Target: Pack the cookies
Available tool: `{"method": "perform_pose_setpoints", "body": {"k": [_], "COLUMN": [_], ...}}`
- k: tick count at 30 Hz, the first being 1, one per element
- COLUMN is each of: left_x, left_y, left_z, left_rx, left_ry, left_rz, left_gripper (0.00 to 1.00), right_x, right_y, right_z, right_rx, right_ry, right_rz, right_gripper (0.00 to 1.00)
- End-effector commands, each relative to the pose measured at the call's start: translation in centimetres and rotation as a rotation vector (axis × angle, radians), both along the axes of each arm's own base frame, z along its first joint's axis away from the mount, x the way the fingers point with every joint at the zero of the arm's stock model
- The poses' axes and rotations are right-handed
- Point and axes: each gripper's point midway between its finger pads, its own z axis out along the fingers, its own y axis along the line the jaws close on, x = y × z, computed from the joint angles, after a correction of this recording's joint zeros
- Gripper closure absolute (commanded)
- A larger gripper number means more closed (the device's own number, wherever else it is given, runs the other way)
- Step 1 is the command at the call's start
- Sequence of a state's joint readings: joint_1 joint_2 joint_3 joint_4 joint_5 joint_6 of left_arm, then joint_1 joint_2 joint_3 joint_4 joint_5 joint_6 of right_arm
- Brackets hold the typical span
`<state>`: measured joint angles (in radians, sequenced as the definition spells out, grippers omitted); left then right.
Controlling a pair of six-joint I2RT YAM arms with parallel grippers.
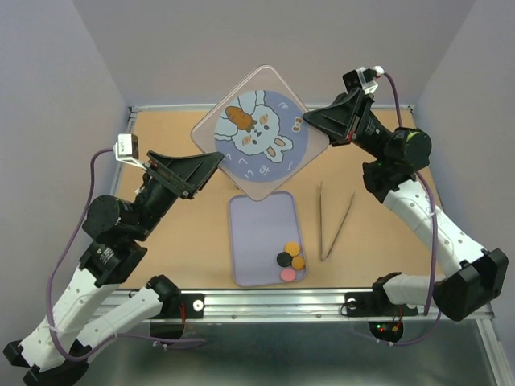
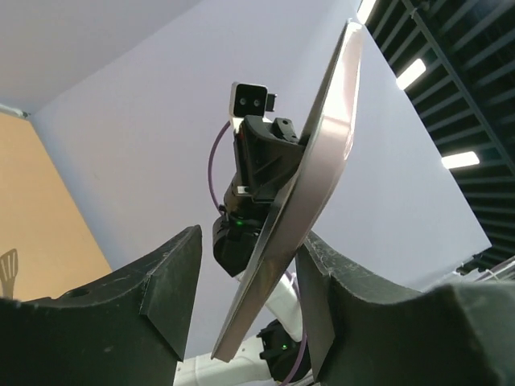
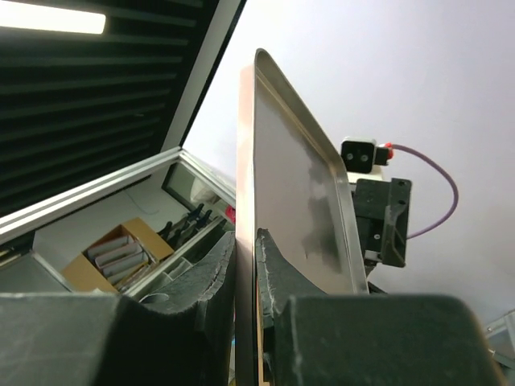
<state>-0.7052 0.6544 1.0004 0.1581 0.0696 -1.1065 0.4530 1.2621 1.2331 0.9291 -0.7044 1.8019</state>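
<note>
Metal lid (image 1: 261, 141) masking tray (image 1: 257, 233) rim, cookies (image 1: 290, 259) bunched

Counting four cookies (image 1: 291, 259) in the tray (image 1: 257, 233): two orange, one black, one pink. One rabbit lid (image 1: 259, 133) above the tray, one pair of tongs (image 1: 322, 233) to its right.

top: overhead, far | wrists: close, upward-facing | shared: tilted lid (image 2: 328, 137)

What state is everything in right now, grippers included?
lid: held up in the air, tilted.
tin: open, on the table.
cookies: four in the tray's near right corner.
tweezers: lying beside the tray.
left gripper: open around lid's edge.
right gripper: shut on lid's other edge.
</note>
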Motion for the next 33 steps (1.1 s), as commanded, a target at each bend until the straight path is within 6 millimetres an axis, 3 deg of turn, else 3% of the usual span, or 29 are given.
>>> {"method": "perform_pose_setpoints", "body": {"k": [1,5,9,14,17,21,23,24,27,28,31,32,33], "left_x": [0.0,0.4,1.0,2.2,3.8,7.0,8.6,10.7,13.8,15.4,18.0,18.7,19.8], "left_y": [1.4,2.0,3.3,4.9,4.5,2.7,1.8,1.7,1.4,3.0,3.7,4.2,4.0], "left_z": [0.0,-1.1,-1.9,-3.3,-5.1,-8.2,-9.2,-10.7,-13.8,-14.4,-17.1,-17.7,-19.4], "left_rx": [0.011,0.027,0.045,0.16,0.266,0.535,0.623,0.679,0.7,0.699,0.735,0.764,0.786], "left_ry": [-0.002,0.035,0.084,0.142,0.18,0.195,0.177,0.189,0.213,0.228,0.25,0.237,0.259], "left_rz": [0.065,0.101,0.176,0.294,0.339,0.354,0.325,0.307,0.233,0.27,0.254,0.253,0.232], "left_gripper": [0.39,0.37,0.35,0.32,0.29,0.25,0.23,0.23,0.25,0.26,0.27,0.27,0.27], "right_x": [-0.1,2.9,7.0,12.4,14.3,18.0,19.0,20.0,21.3,22.2,23.1,23.8,23.9], "right_y": [-1.0,-1.3,-1.9,-1.9,-1.9,-1.3,-1.3,-1.1,-0.9,-0.7,-0.7,-0.7,-0.9], "right_z": [0.7,-0.7,-3.4,-9.4,-12.1,-17.1,-18.4,-19.9,-21.7,-23.3,-24.8,-26.9,-27.2], "right_rx": [0.055,0.031,0.006,-0.035,-0.053,-0.097,-0.098,-0.109,-0.104,-0.103,-0.059,-0.061,-0.02], "right_ry": [-0.025,0.039,0.158,0.33,0.389,0.489,0.524,0.548,0.575,0.605,0.63,0.668,0.674], "right_rz": [-0.052,-0.104,-0.182,-0.295,-0.343,-0.399,-0.415,-0.424,-0.43,-0.429,-0.421,-0.424,-0.421], "right_gripper": [0.99,1.0,1.0,0.99,1.0,0.99,1.0,1.0,0.99,1.0,0.99,0.99,1.0]}}
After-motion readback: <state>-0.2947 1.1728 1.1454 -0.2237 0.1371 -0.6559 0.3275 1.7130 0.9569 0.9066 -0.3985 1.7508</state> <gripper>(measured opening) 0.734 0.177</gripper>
